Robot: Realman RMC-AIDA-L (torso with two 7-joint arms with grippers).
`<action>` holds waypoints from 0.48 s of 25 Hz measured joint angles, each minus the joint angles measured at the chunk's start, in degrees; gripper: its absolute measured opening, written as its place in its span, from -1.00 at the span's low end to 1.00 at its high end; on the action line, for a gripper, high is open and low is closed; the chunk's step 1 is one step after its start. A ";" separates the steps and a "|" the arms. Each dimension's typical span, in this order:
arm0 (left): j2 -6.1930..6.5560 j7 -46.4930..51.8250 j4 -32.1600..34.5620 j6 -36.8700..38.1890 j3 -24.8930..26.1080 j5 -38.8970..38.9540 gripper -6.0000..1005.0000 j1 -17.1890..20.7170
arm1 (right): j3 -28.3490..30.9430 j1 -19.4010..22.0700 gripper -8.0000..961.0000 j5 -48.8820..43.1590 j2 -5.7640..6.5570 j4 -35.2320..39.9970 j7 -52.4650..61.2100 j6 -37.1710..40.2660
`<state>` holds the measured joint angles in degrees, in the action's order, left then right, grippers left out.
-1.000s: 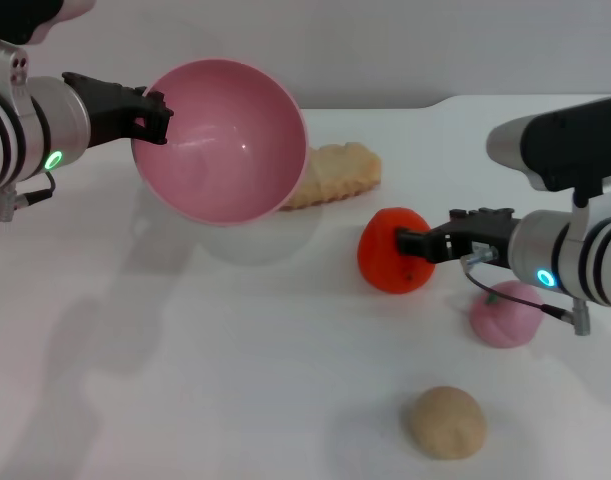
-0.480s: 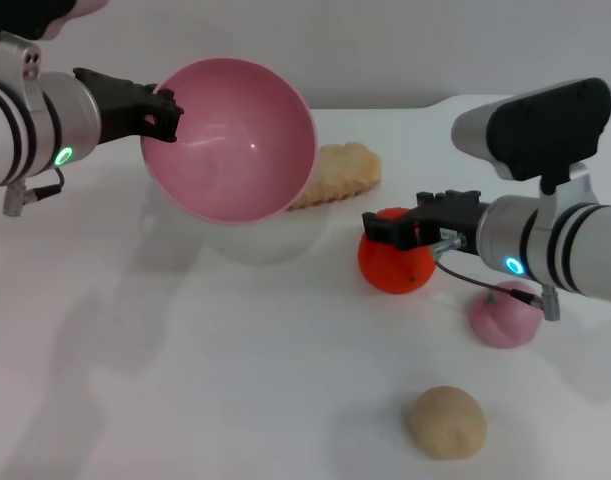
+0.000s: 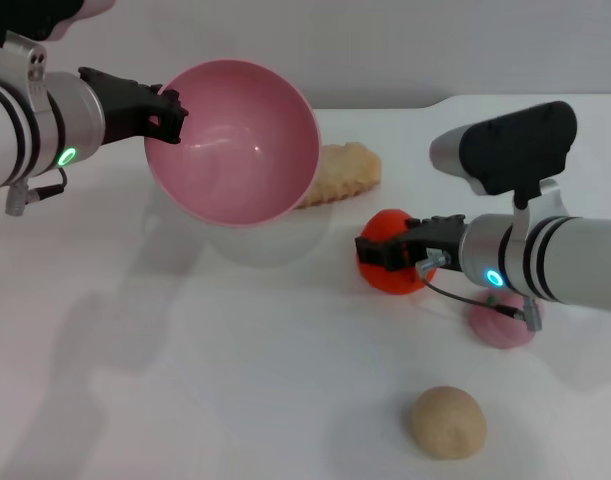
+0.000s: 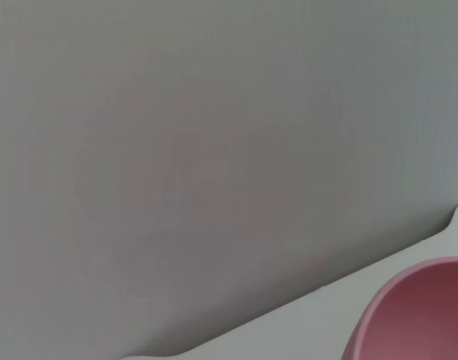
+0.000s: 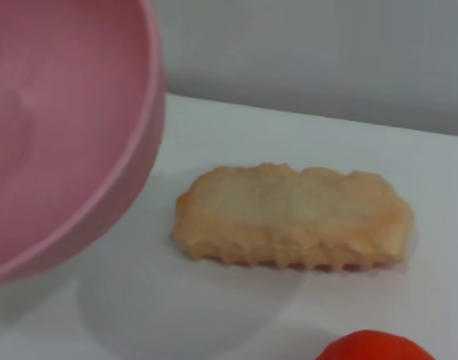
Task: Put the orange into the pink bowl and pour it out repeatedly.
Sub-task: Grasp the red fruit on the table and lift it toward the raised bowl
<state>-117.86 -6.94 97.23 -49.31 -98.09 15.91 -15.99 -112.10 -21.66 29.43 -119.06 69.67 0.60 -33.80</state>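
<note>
The pink bowl point(image 3: 235, 140) hangs tilted above the table at the back left, its empty inside facing me. My left gripper point(image 3: 165, 108) is shut on its rim. The bowl also fills a corner of the left wrist view point(image 4: 423, 315) and one side of the right wrist view point(image 5: 56, 127). The orange point(image 3: 390, 278) rests on the table right of centre. My right gripper point(image 3: 385, 250) reaches in from the right and lies across the orange's front, covering its middle. Only the orange's top edge point(image 5: 378, 349) shows in the right wrist view.
A ridged yellow biscuit point(image 3: 340, 172) lies behind the orange, partly under the bowl, and shows in the right wrist view point(image 5: 292, 214). A pink peach-like ball point(image 3: 505, 325) sits under my right forearm. A beige bun point(image 3: 447, 422) lies near the front edge.
My right gripper has moved left, from the orange's right side to across its front. The left arm has shifted the bowl slightly to the right and tilted it a little more.
</note>
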 joint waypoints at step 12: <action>0.09 -0.09 0.07 0.04 0.30 -0.18 -0.89 -0.02 | -0.19 1.19 0.17 -0.18 0.05 1.17 -1.46 0.87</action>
<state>-117.77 -7.04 97.30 -49.27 -97.79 15.73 -16.01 -112.29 -20.47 29.24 -119.00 70.84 -0.86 -32.94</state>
